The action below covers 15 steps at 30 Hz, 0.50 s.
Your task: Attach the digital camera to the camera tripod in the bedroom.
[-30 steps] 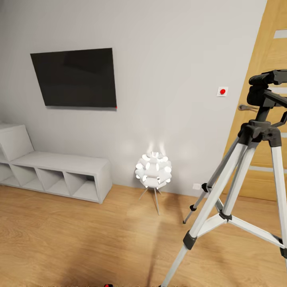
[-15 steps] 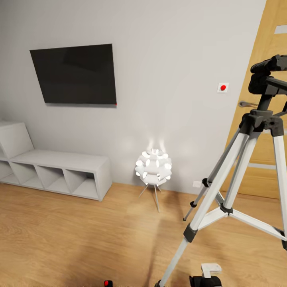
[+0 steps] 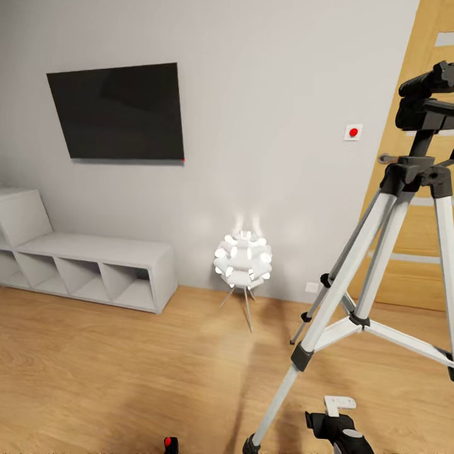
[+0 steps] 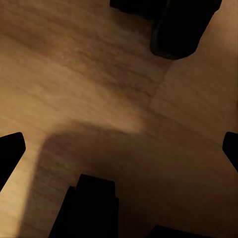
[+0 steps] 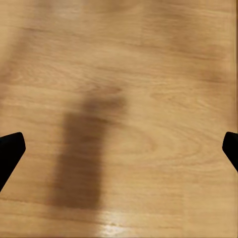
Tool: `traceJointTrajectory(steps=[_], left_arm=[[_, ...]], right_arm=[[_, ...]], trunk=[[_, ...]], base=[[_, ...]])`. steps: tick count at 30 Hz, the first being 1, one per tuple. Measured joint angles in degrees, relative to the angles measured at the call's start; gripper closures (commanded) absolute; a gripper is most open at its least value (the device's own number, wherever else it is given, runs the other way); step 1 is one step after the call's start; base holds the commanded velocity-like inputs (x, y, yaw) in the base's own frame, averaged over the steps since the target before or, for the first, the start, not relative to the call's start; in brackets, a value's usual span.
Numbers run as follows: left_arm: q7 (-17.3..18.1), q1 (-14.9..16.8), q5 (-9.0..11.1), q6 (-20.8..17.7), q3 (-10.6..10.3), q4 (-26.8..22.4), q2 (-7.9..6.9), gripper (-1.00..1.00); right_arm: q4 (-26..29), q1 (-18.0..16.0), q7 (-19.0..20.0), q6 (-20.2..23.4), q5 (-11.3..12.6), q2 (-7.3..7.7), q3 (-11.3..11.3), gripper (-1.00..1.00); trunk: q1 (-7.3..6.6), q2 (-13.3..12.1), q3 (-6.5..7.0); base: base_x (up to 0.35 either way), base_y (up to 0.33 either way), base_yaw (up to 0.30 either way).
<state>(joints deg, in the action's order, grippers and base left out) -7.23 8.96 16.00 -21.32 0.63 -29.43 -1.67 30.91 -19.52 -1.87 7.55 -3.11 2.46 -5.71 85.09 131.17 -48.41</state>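
— Where is the tripod?

— At the right of the head view. The tripod stands on the light wood floor with its silver legs spread. Its black head is up high, in front of the wooden door. Nothing is mounted on the head.

— And the camera?

— At the very lower edge of the head view is a small black thing with a red spot on top. That looks like the camera. It sits well left of the tripod's near leg and is mostly cut off. I cannot tell what carries it.

— How does the left tool stand?

— In the left wrist view the left tool is spread wide, its two black tips at opposite edges with nothing between them. Below it lie floor boards and some black shapes I cannot identify.

— The right one?

— The right tool is just as wide, with nothing held. It hangs over bare floor, where a soft shadow falls.

— What else is in the room?

— A dark television hangs on the pale grey wall. Under it is a low white cube shelf. A glowing white lamp on thin legs stands between the shelf and the tripod. A small red switch sits on the wall beside the door.
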Motion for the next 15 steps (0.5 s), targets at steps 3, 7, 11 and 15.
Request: traceJointTrajectory(steps=[3,7,11,15], left_arm=[[0.0,0.0,0.0,0.0,0.0,0.0,0.00,-1.00],[0.0,0.0,0.0,0.0,0.0,0.0,0.00,-1.00],[0.0,0.0,0.0,0.0,0.0,0.0,0.00,-1.00],[0.0,0.0,0.0,0.0,0.0,0.0,0.00,-1.00]], right_arm=[[0.0,0.0,0.0,0.0,0.0,0.19,-0.4,-1.00],[0.0,0.0,0.0,-0.1,0.0,0.22,-0.6,-1.00],[0.7,0.0,0.2,-0.9,-0.1,0.12,-0.6,-1.00],[2.8,0.0,0.3,-1.2,-0.2,0.08,-0.6,-1.00]], trunk=[[0.66,1.2,-0.54],[1.54,2.8,-1.26],[2.42,4.4,-1.97],[3.30,6.0,-2.69]], base=[[0.000,0.000,0.000],[0.000,0.000,0.000],[0.000,0.000,0.000],[0.000,0.000,0.000]])
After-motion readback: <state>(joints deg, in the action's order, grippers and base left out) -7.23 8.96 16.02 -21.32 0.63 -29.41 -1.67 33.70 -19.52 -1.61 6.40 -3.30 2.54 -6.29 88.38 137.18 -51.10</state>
